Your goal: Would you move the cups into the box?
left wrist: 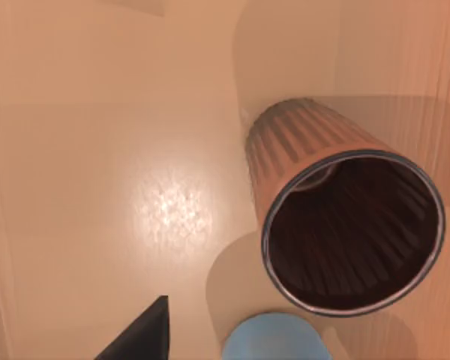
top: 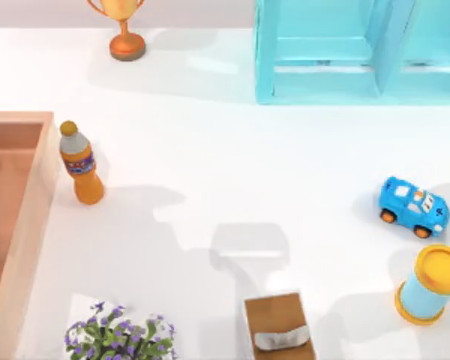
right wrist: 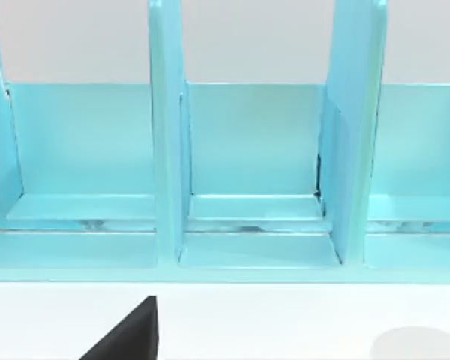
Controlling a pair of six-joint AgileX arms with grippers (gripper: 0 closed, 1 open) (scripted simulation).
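In the left wrist view the ribbed brown cup point(left wrist: 345, 225) stands upright on the floor of the box point(left wrist: 97, 150), the light-blue cup point(left wrist: 274, 339) just beside it. I cannot tell how either tool is set. Beside the box, on the table point(top: 210, 150), an orange bottle point(top: 80, 165) bears a label too small to read. Farther off stands the turquoise shelf unit point(right wrist: 247, 150).

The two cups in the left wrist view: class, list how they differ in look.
The brown cup has ribbed pinkish-brown sides and a dark inside; the light blue cup looks smooth and pale. The brown cup shows whole, the blue cup is cut off by the picture's edge. Both stand inside the peach box.
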